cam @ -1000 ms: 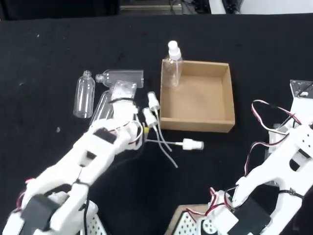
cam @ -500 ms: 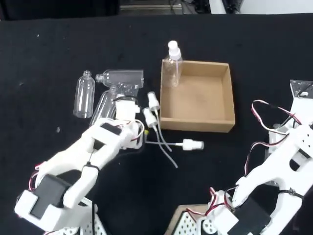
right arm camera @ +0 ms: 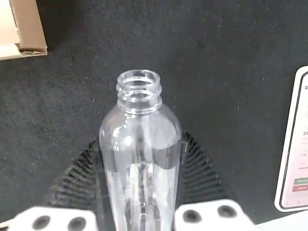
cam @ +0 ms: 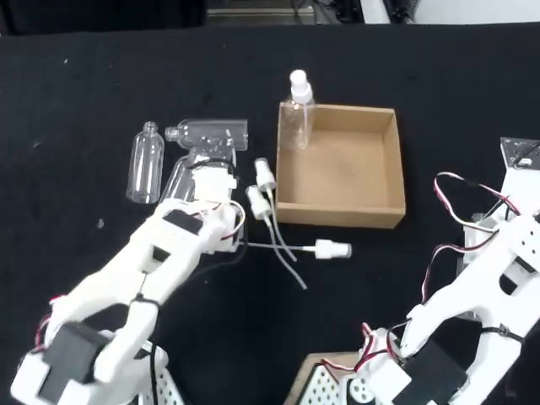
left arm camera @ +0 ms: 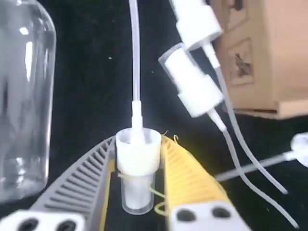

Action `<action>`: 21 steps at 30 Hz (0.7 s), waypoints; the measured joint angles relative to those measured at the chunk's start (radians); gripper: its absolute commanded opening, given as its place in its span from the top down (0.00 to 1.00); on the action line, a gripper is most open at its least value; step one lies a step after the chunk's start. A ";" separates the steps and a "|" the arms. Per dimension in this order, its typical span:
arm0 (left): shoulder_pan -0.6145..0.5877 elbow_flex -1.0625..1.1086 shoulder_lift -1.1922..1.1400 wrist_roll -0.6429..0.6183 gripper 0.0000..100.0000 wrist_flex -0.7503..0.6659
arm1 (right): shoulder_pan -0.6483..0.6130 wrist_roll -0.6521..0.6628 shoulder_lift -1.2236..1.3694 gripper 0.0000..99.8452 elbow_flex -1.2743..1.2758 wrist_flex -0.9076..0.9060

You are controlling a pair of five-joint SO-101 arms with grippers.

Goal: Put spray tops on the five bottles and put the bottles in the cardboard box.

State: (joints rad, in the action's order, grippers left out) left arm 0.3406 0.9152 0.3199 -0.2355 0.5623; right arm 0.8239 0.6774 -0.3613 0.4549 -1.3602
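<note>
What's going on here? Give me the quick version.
The left hand is shut on a spray top, close to the loose tops lying beside the cardboard box. The right hand grips an uncapped bottle. One capped bottle stands at the box's far corner, and other uncapped bottles lie on the table.

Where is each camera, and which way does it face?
High view: fixed above the black table, facing down; both white arms show.
Left wrist view: on that wrist, facing along the left gripper, shut on a white spray top.
Right wrist view: on that wrist, facing along the right gripper, shut on a clear plastic bottle.
Shared: all three show the brown cardboard box.
</note>
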 measured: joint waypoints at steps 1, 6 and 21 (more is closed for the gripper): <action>0.000 0.000 0.029 0.002 0.97 0.031 | 0.000 0.000 0.000 0.99 0.000 0.000; -0.046 -0.029 0.213 0.129 0.97 0.255 | 0.000 0.000 0.000 0.99 0.000 0.000; -0.769 -0.110 0.443 1.022 0.97 0.789 | -0.051 -0.028 -0.025 0.99 -0.094 -0.187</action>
State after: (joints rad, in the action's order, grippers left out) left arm -0.4281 0.8048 0.7633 0.7864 1.3510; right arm 0.7733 0.6498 -0.3859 0.3613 -1.5474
